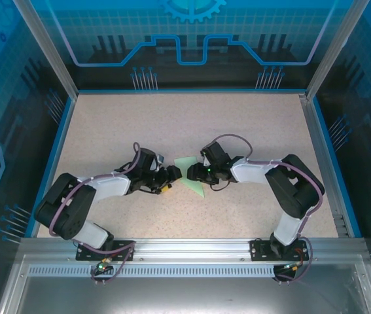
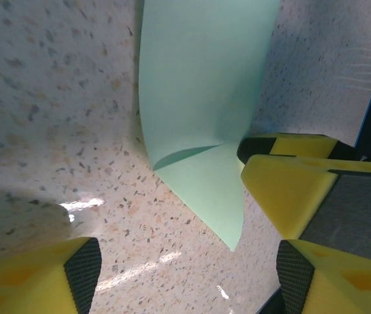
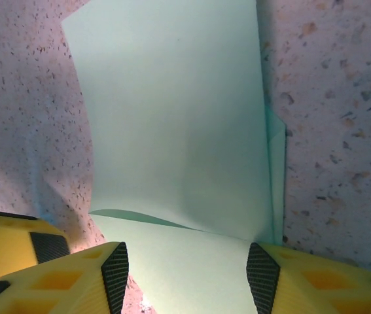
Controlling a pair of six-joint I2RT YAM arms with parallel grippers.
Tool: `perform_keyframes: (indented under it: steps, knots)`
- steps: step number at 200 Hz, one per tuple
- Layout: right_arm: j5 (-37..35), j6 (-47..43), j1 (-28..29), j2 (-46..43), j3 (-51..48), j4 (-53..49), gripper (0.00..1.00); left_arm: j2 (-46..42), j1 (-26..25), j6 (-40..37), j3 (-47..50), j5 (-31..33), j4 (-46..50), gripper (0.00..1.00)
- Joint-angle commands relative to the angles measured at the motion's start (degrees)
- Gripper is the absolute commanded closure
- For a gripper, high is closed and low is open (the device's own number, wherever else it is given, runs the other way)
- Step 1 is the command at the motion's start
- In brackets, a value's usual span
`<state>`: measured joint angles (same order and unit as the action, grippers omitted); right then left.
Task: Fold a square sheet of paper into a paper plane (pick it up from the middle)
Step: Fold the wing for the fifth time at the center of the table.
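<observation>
Square sheet of paper point(image 1: 194, 186): lies mid-table point(image 1: 250, 131), between the two tool tips and in front of both bases. It is doubled over on itself. The upper layer bows up and ends in a loose curved edge that is not pressed flat. There is no dart shape yet, so I judge the fold to be at an early stage.

Left tool point(image 1: 172, 175): released. In the left wrist view its pads point(image 2: 84, 271) stand wide apart with only bare table between them. The sheet's pointed near corner stops just short of that gap and slightly to the right of its middle.

Right tool point(image 1: 197, 171): jaws partly parted and set astride the sheet. In the right wrist view the lower layer runs down between the two pads and fills the space from one to the other. I cannot tell whether it is pinched across its width or merely straddled. In the left wrist view one yellow finger point(image 2: 290, 196) of this tool touches the sheet's right edge at the fold.

Key relation: the sheet lies straight ahead of the left tool, its long axis running away from that tool. The right arm is nearer, with its tool already on the paper. My judgement is that the left tool needs a short advance, biased slightly right, to bring the corner between its pads.

Risk: the bowed layer may spring or skid on the table.
</observation>
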<state>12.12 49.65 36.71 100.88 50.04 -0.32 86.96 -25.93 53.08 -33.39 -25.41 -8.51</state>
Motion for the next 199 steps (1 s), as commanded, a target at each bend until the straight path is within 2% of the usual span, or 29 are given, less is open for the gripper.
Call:
perform_keyframes:
  steps: [1,31,55,119,159,175,199]
  knots:
    - [2.23,1.14,-1.22,1.43,-2.96,0.65,0.45,2.10,-1.35,2.91,-2.39,-1.40,-1.33,0.35]
    - [3.05,1.11,-1.87,1.36,-3.90,1.67,0.45,5.53,-1.55,5.18,-4.09,-0.64,-2.00,0.51]
    - [3.22,0.89,-2.26,1.26,-4.49,1.81,0.45,7.25,-1.58,6.42,-4.81,-0.43,-3.28,0.57]
    - [4.55,1.02,-3.30,1.47,-5.45,2.87,0.45,8.91,-1.58,7.49,-6.62,0.84,-1.51,0.57]
    - [4.70,0.98,-3.44,1.86,-5.35,2.84,0.45,9.63,-1.64,7.97,-7.66,1.27,-0.60,0.49]
    - [4.62,0.89,-3.40,1.82,-5.48,2.66,0.45,9.72,-1.58,8.25,-7.70,1.03,-1.42,0.51]
    - [4.33,0.78,-3.40,1.76,-5.57,2.56,0.45,9.94,-1.72,8.97,-7.58,-0.11,-4.05,0.58]
